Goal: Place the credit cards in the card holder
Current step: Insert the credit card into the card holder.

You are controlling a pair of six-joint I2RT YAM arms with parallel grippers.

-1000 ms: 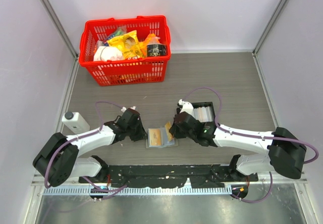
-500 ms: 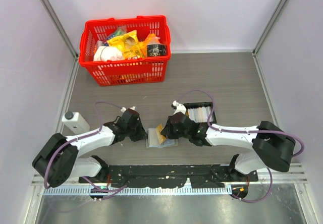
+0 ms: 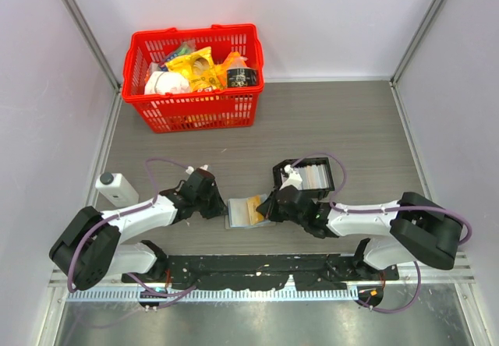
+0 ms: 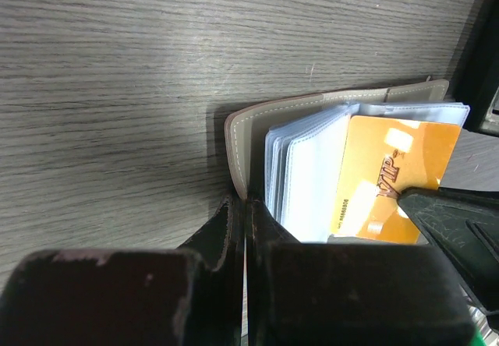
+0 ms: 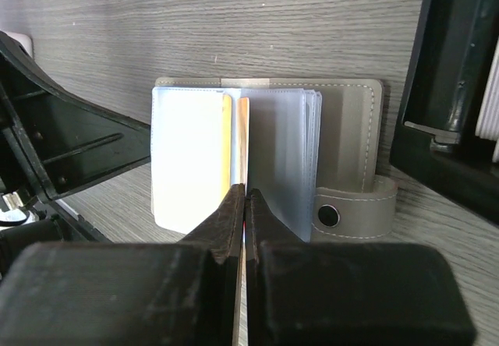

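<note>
The card holder (image 4: 243, 132) lies open on the table, its grey cover to the left and its pale blue sleeves fanned up. My left gripper (image 4: 246, 206) is shut on the edge of that cover. My right gripper (image 5: 245, 194) is shut on an orange VIP credit card (image 4: 394, 176), held edge-on, with its far end between the sleeves (image 5: 242, 139). From above, the card holder (image 3: 234, 210) sits between the left gripper (image 3: 221, 206) and the right gripper (image 3: 269, 208). More white credit cards (image 3: 316, 176) stand in a black tray (image 3: 281, 173).
The black tray (image 5: 456, 89) stands close to the right of the card holder, whose snap flap (image 5: 351, 215) points toward it. A red basket (image 3: 195, 111) of groceries sits at the back left. A small white device (image 3: 115, 188) stands by the left wall.
My right gripper has carried the orange card leftward over the open card holder, then drawn back lower, so the card now lies flatter between the sleeves. The left gripper has stayed put.
</note>
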